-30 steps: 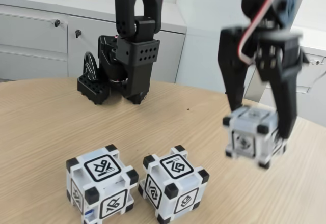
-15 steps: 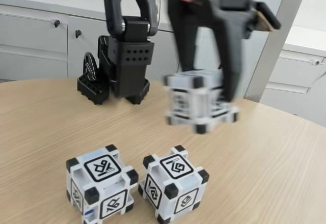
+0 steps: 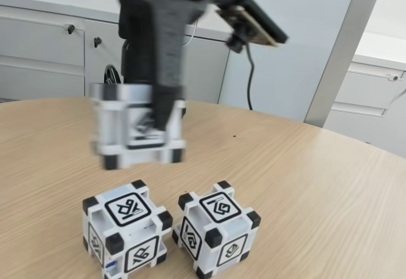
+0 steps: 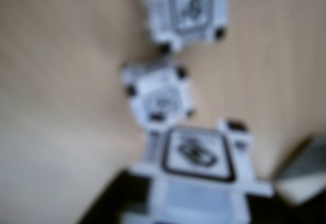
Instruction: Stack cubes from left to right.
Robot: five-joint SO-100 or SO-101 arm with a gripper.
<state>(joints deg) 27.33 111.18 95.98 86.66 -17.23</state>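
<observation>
Three white translucent cubes with black corners are in view. In the fixed view two rest side by side near the front edge of the wooden table (image 3: 317,184): a left cube (image 3: 127,231) and a right cube (image 3: 217,227). The third cube (image 3: 136,127) hangs blurred in the air, above and slightly behind the left one, with my black gripper (image 3: 143,123) shut on it. The blurry wrist view has the held cube (image 4: 196,175) at the bottom and the two resting cubes beyond it, one near (image 4: 159,91) and one far (image 4: 186,7).
White cabinets (image 3: 44,44) with small knobs run along the back. A grey pillar (image 3: 342,44) rises at the right. The wrist camera (image 3: 254,25) and its cable stick out to the right of the arm. Bare tabletop lies to the right of the cubes.
The gripper has swung the held cube from the right side of the table leftward, past the right cube, to a spot above the left cube. The two resting cubes have not moved.
</observation>
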